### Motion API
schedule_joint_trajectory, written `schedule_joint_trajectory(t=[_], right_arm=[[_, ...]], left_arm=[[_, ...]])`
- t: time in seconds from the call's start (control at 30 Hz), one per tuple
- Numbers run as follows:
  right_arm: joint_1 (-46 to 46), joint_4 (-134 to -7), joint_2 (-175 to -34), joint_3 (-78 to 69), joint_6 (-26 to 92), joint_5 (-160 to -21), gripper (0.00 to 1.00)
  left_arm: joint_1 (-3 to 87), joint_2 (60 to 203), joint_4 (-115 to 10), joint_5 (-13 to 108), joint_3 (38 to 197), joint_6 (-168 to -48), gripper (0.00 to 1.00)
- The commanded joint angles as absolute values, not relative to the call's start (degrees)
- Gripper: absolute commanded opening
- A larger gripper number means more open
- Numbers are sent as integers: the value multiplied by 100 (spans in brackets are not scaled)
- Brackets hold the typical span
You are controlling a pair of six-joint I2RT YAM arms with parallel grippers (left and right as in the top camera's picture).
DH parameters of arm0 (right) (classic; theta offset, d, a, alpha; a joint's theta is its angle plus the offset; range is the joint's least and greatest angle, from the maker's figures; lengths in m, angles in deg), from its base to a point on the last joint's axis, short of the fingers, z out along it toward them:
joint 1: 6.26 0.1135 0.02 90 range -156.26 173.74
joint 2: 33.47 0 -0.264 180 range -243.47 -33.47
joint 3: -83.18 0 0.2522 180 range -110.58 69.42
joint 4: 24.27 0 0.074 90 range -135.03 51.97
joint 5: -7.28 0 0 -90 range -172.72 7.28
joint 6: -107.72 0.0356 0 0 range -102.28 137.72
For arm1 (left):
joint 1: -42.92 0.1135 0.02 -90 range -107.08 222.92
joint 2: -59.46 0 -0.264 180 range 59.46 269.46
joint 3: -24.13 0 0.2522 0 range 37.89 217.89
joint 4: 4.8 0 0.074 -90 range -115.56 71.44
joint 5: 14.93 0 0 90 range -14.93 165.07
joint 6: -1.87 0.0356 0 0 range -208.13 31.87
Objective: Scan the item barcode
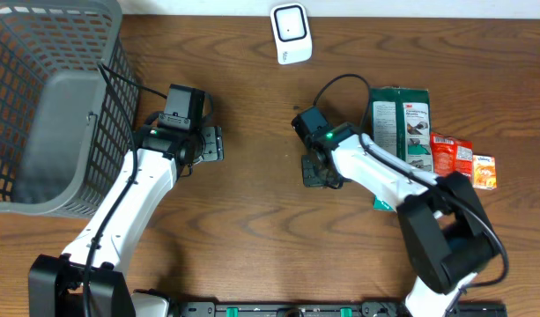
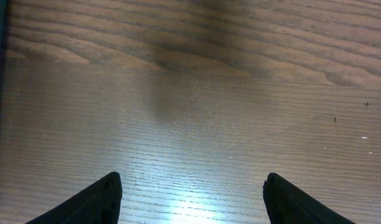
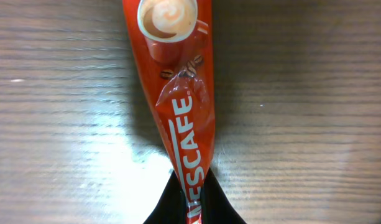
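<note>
1. Right wrist view: right fingers (image 3: 168,210) pinch one end of the red Nescafe sachet (image 3: 181,93), which is held just off the surface (image 3: 314,112); the grasp appears made.
2. Next move: lift the sachet and turn its barcode, unseen here, toward the white scanner (image 1: 291,33).
3. Left fingers (image 2: 94,202) are spread and empty. The basket (image 1: 40,106) and spare packets (image 1: 402,123) sit aside, and neither blocks the way.

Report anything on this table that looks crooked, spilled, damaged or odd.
Only the Nescafe sachet stands out: the right end effector is shut on one end, pinching it narrow and creasing the foil near the coffee-bean print. No spill or tear shows.
</note>
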State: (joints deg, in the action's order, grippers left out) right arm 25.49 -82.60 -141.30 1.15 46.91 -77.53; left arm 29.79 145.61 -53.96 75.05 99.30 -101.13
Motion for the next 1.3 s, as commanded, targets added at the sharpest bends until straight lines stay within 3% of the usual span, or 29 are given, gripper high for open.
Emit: schedule_joint_trajectory(t=[0.0, 0.17, 0.43, 0.63, 0.83, 0.93, 1.27], right_arm=[[2523, -8267, -13533, -19, 4256, -7867, 1], [2361, -8811, -12904, -432, 4074, -8040, 1], [2057, -10249, -12827, -2051, 3414, -8308, 1], [1734, -11642, -13454, -4414, 3237, -8450, 1], [1591, -12920, -15153, -7509, 2870, -8540, 1], [1591, -12735, -15975, -8309, 2706, -8540, 1], [1626, -10933, -17426, -8309, 2531, -8287, 1]], left_arm=[[3001, 14508, -5394, 7582, 9871, -10021, 74], [3001, 14508, -5551, 8585, 9871, -10869, 74], [3111, 14519, -5689, 8819, 9869, -11197, 75], [3471, 14521, -5733, 8653, 9869, -11245, 80], [3561, 14521, -5578, 8646, 9869, -11245, 80], [3561, 14521, -5580, 8646, 9869, -11247, 81], [3561, 14521, -5582, 8649, 9869, -11245, 81]])
